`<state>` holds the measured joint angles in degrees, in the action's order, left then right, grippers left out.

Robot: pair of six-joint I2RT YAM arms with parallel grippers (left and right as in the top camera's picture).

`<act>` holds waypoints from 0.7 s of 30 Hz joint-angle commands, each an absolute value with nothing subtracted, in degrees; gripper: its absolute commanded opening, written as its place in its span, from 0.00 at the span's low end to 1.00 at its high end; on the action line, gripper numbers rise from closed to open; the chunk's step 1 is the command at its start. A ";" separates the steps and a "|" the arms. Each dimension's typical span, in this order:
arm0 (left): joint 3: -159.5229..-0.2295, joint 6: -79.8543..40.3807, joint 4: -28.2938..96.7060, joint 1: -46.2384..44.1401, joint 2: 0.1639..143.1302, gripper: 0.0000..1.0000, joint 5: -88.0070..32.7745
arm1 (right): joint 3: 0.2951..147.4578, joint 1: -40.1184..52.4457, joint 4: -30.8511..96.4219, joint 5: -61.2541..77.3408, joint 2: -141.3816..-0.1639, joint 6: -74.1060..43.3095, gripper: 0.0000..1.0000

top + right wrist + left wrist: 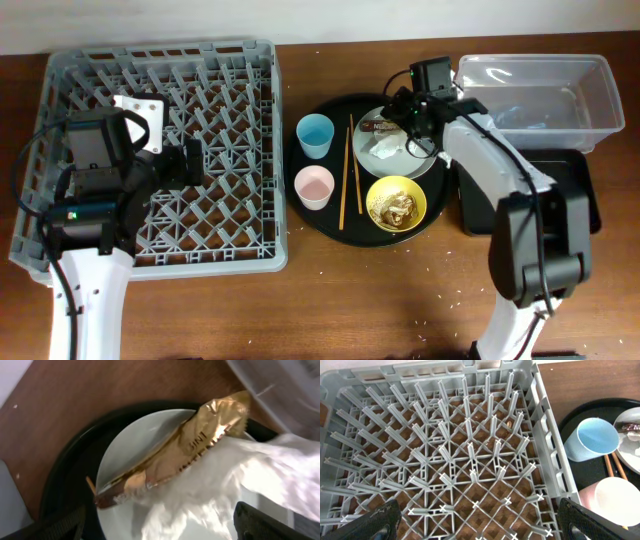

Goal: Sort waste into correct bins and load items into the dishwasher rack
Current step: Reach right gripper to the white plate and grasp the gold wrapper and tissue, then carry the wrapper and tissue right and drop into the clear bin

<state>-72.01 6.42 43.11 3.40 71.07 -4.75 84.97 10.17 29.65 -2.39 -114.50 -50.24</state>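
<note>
Overhead: right pincer (412,122), spread and empty, hangs over the grey-green plate (380,156) on the round black tray (335,226), probably lined up for the gold Nescafe wrapper (185,455) lying against crumpled tissue (200,502). Left pincer (190,160), likewise spread and empty, hovers above the dishwasher rack (235,115). Brown wooden counter (350,300), crumb-flecked; pale wall (300,18) behind.

Looks like a robot test bench staged as kitchen cleanup. I'm working at a wooden table (300,300) against a plain white wall (300,20). On it sit a dishwasher rack (262,150) and a round black tray (330,225) of used dishes.
</note>
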 commanded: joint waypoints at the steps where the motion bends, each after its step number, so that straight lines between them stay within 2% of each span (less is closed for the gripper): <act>1: -72.69 6.11 42.98 3.55 71.31 1.00 -5.80 | 85.73 10.52 27.20 -3.73 -117.97 -51.51 0.96; 7: -72.69 6.09 42.98 3.53 71.31 1.00 -5.80 | 85.71 10.55 23.46 -3.95 -121.84 -51.51 0.96; 9: -72.69 6.09 42.98 3.55 71.31 1.00 -5.80 | 85.67 10.55 23.53 -3.95 -122.43 -51.46 0.91; 10: -72.69 6.09 42.98 3.53 71.31 1.00 -5.80 | 85.54 10.55 23.55 -3.92 -122.96 -51.31 0.87; 11: -72.69 6.09 42.98 3.55 71.31 1.00 -5.80 | 85.45 10.55 23.68 -3.92 -123.33 -51.29 0.78; 13: -72.69 6.11 42.98 3.55 71.31 1.00 -5.80 | 85.34 10.55 23.77 -3.79 -123.48 -49.89 0.58; 14: -72.69 6.09 42.98 3.53 71.31 1.00 -5.80 | 85.36 10.55 23.75 -3.70 -123.48 -48.07 0.40; 16: -72.69 6.09 42.98 3.53 71.31 1.00 -5.80 | 85.36 10.55 24.05 -3.42 -123.48 -46.06 0.22; 19: -72.69 6.09 42.98 3.55 71.31 1.00 -5.80 | 85.49 10.44 24.64 -0.16 -123.35 -37.45 0.04; 21: -72.69 6.09 42.98 3.53 71.31 1.00 -5.80 | 86.13 10.09 24.84 3.33 -122.32 -31.97 0.04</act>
